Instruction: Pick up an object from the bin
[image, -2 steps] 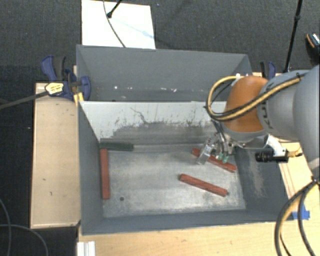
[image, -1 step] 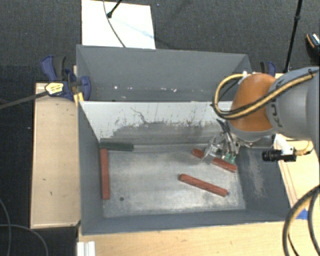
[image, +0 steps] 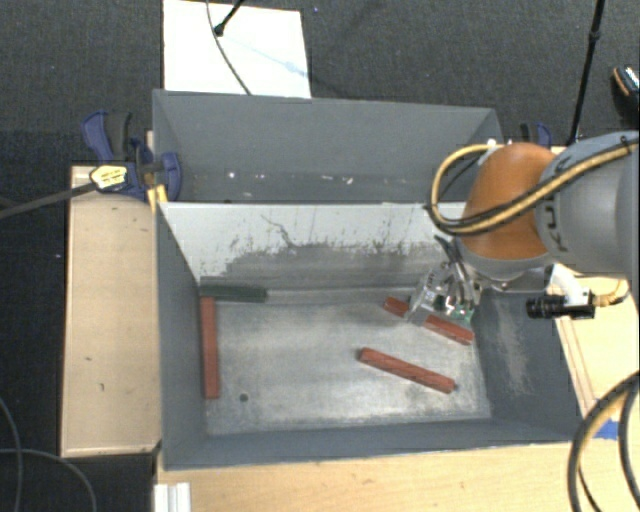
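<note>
- At 2 o'clock on the floor of the bin (image: 300, 235), close to the back wall and the right wall, the gripper (image: 446, 300) hangs over a red-brown stick (image: 455, 331).
- This red-brown stick lies slanted, its upper end toward 10 o'clock and its lower end toward 4 o'clock. Both ends show, and the gripper covers its middle.
- Gripper state: whether it is wide or narrow cannot be told, nor whether it touches the stick.
- Above the gripper sits the orange cover (image: 505, 205) of the wrist, with cables (image: 437, 195) looped round it. The arm comes in over the right rim, at 3 o'clock.
- Nearest neighbour: a second red-brown stick (image: 405, 369), lying flat at 4 o'clock from the floor's centre. It is near the first stick on its 7 o'clock side, at about the same slant and apart from it.
- At 9 o'clock a third red-brown stick (image: 209, 348) lies along the foot of the left wall.
- At 10 o'clock a dark green stick (image: 234, 294) lies along the foot of the back wall, its left end just beside the top of the third stick.
- Open floor runs from the centre toward 6, 7 and 8 o'clock, well apart from all four sticks.
- Room is tightest at the gripper's own corner, between the back wall and the right wall.
</note>
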